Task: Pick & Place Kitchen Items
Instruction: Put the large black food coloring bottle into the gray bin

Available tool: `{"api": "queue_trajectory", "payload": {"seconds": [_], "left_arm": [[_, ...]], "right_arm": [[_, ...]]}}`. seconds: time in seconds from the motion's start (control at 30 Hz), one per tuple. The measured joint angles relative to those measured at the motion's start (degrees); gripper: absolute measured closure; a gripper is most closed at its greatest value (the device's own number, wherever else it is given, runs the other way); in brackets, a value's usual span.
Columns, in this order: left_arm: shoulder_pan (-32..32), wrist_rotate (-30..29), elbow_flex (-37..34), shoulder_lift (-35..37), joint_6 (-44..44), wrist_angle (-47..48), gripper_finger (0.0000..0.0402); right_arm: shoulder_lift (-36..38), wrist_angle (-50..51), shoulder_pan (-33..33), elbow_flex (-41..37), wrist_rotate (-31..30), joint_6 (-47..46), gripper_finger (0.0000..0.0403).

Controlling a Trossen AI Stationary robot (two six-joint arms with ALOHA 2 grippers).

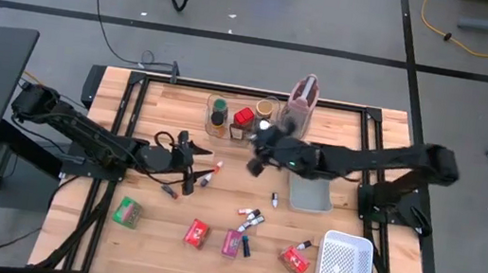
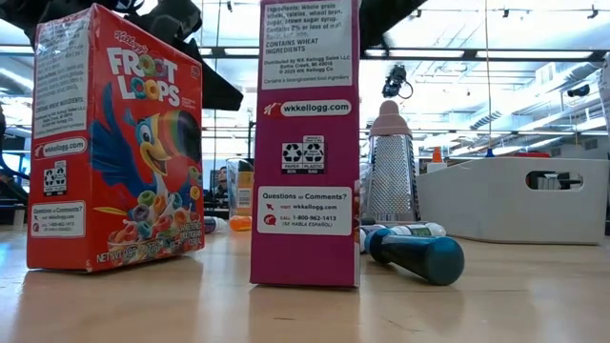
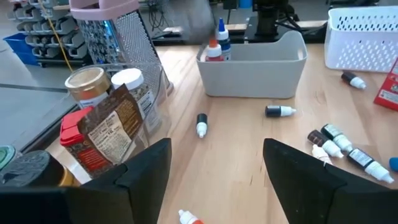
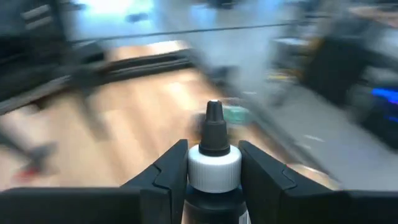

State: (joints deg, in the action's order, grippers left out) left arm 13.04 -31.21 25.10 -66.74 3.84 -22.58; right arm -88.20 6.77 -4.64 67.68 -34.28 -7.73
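My right gripper (image 1: 258, 160) hangs over the middle of the table, shut on a small dark bottle (image 4: 214, 163) with a white collar and a black nozzle cap. My left gripper (image 3: 214, 180) stands open over the table's left half (image 1: 194, 164), nothing between its fingers. A tiny white-and-red bottle (image 3: 189, 218) lies on the wood just under it. Several more tiny bottles (image 1: 251, 219) and red, pink and green packets (image 1: 197, 234) rest on the table toward the near edge. My right gripper pinches the bottle between its two fingers at the white collar (image 4: 214, 173) below the nozzle. The bottle stands upright across the fingers, its black cap poking up above them. It is lifted clear of the table.
A grey tray (image 3: 255, 68) with small bottles in it stands right of centre, a white mesh basket (image 1: 345, 268) at the near right. A clear bin of spice jars (image 1: 232, 116) and a grater (image 3: 118, 31) sit at the far side. Two packets (image 2: 307, 143) stand before the low camera.
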Motion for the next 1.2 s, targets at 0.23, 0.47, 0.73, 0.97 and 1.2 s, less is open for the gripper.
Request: {"api": "queue_trajectory", "payload": {"seconds": [0.23, 0.47, 0.73, 0.97, 1.2], "left_arm": [[0.00, 0.42, -0.02, 0.00, 0.51, 1.28, 0.0136], [0.00, 0.58, -0.04, 0.00, 0.26, 1.24, 0.0136], [0.00, 0.45, -0.04, 0.00, 1.86, 1.18, 0.0136], [0.00, 0.38, -0.07, 0.00, 1.95, 1.10, 0.0136], [0.00, 0.38, -0.07, 0.00, 1.95, 1.08, 0.0136]], "right_arm": [[9.98, 5.71, -9.97, -12.85, -27.95, -18.26, 0.0275], [14.54, 4.92, -15.69, -26.14, -37.28, -32.02, 0.0273], [16.06, 5.06, -16.11, -33.20, -34.03, -44.36, 0.0273], [16.04, 5.22, -15.91, -38.46, -32.20, -51.91, 0.0273], [16.00, 4.83, -13.61, -43.75, -32.31, -53.61, 0.0271]]}}
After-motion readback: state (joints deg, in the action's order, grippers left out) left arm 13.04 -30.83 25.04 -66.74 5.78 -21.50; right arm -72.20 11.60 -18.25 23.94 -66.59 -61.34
